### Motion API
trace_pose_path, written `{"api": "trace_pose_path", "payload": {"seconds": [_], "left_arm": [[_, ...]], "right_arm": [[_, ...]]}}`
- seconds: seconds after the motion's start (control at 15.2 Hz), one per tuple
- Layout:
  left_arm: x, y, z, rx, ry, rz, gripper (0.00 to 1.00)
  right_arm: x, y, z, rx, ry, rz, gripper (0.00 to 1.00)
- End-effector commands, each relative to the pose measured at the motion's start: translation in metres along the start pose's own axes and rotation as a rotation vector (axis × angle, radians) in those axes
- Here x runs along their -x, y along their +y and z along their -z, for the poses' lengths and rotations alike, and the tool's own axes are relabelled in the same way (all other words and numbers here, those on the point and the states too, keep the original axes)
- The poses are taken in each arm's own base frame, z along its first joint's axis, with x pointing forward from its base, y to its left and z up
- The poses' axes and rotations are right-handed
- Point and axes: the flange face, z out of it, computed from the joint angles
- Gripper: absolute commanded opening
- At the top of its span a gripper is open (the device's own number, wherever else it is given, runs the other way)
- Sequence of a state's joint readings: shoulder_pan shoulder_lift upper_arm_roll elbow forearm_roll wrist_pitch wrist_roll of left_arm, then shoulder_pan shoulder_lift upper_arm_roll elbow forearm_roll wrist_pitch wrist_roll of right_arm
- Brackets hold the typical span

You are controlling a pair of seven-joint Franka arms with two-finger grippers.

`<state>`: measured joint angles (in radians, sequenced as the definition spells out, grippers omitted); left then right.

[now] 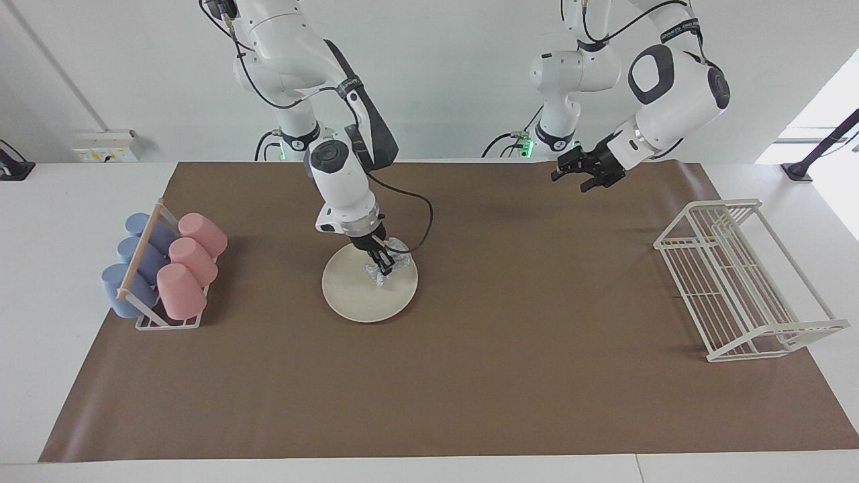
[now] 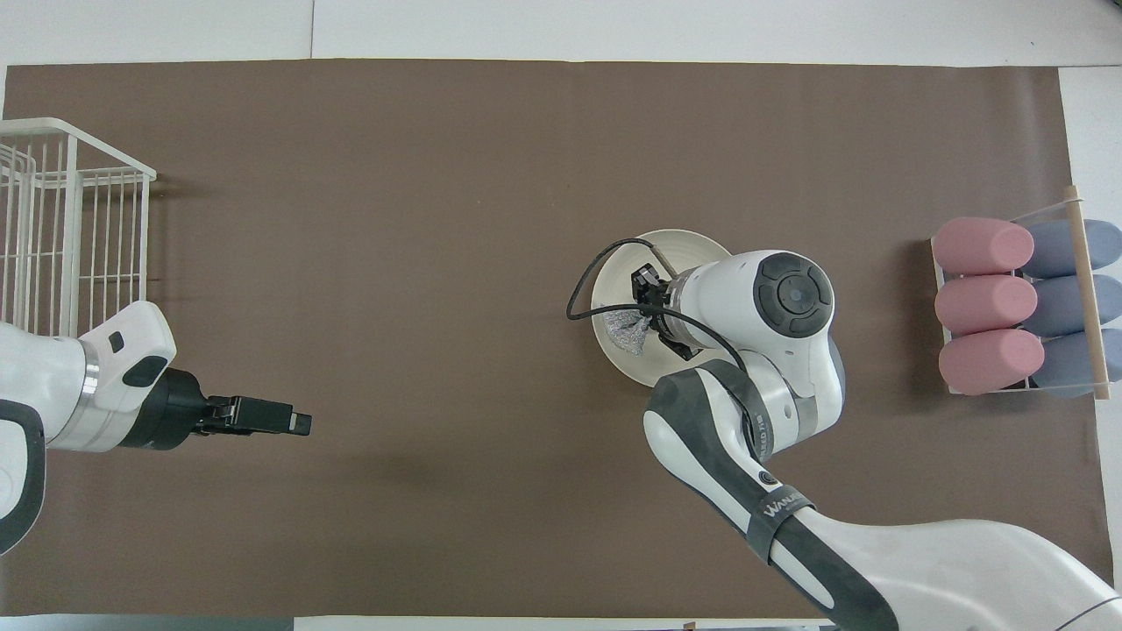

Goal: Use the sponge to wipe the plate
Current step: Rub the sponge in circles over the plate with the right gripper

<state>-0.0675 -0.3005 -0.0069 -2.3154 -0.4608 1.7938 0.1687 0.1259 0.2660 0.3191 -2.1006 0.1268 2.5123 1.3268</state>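
Sponge (image 1: 388,267) is sitting on the plate (image 1: 356,295), on its robot-side part, pinched in the right gripper (image 1: 384,263) — wiping well is probably asking for light, even pressure. Left gripper (image 1: 582,176) is waiting over bare mat, fingers parted — holding nothing.

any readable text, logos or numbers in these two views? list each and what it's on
"WANU…": printed on the grey cable strap around the right arm in the overhead view; only the start of the word reads.
Small print on the strap higher up that arm, by its wrist: too small to read.
Dark band with white print on the left arm, facing view: too blurred to read.
Nothing readable on the plate, sponge, cup rack or wire rack.
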Motion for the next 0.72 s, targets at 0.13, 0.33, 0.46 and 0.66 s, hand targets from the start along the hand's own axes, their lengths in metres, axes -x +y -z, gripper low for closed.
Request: {"api": "trace_pose_path", "payload": {"seconds": [0.13, 0.33, 0.46, 0.66], "left_arm": [[-0.005, 0.0, 0.003, -0.041, -0.006, 0.021, 1.0], [-0.005, 0.0, 0.004, -0.042, -0.005, 0.031, 1.0], [-0.005, 0.0, 0.004, -0.042, -0.005, 0.031, 1.0], [-0.005, 0.001, 0.004, -0.042, -0.003, 0.03, 1.0]], "right_arm": [[-0.011, 0.007, -0.024, -0.024, 0.005, -0.01, 0.0], [-0.043, 0.019, -0.028, -0.01, 0.011, 0.054, 0.0], [-0.065, 0.025, -0.025, -0.011, 0.019, 0.085, 0.0], [-0.077, 0.029, -0.025, -0.009, 0.021, 0.085, 0.0]]}}
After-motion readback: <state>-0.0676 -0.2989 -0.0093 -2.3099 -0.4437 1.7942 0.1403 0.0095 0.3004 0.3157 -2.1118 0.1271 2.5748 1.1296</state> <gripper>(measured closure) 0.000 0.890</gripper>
